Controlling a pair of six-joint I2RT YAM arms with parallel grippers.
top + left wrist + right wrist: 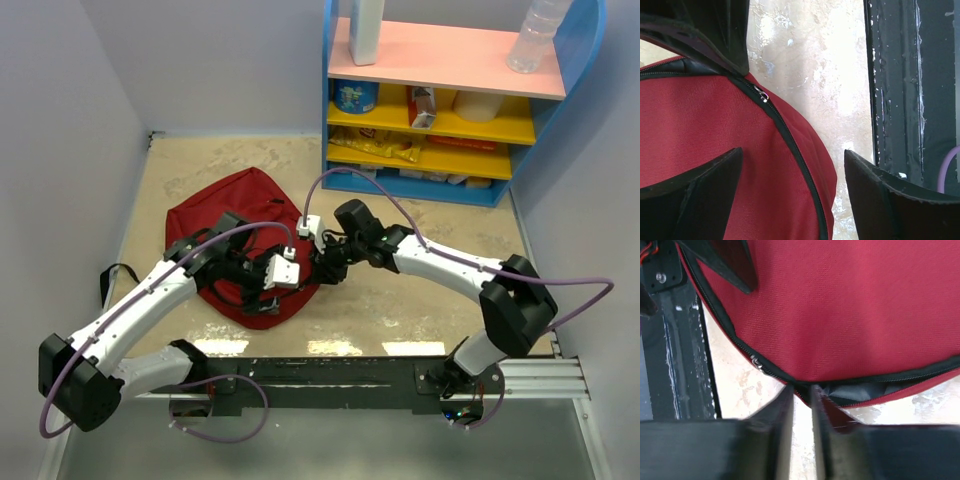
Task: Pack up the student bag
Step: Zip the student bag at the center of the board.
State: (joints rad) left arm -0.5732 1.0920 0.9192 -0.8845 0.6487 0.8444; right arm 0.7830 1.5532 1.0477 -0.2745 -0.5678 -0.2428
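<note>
Top view, 6 o'clock: black rail (330, 378) along the near edge of the bench (420, 300), both arm bases on it. Left arm (140, 308) reaches in from 7 o'clock, right arm (450, 265) from 4 o'clock. They meet near centre, at the bag's near rim.

Left jaws: spread wide, gripping nothing. One finger (695, 195) hangs over red fabric, the other over bare bench beside the rail. Between them runs the black zip, with a metal zip pull (762, 95) toward 12 o'clock in the wrist view.

Right jaws: standing at a narrow slit, fingertips (782, 410) right at the zip rim. The rim meets the slit; cannot tell whether fabric is pinched. Just to 3 o'clock of the tips the zip gapes and grey lining (855, 391) shows.

Student bag (240, 205): lies flat on the bench, from centre out toward 10 o'clock. Dark red, with a black strap (118, 269) trailing at 9 o'clock.

Far, 1 o'clock: blue shelf unit (440, 55) with yellow and pink boards and packets on the yellow ones. On top stand a clear bottle (535, 35) and a white container (365, 30).
</note>
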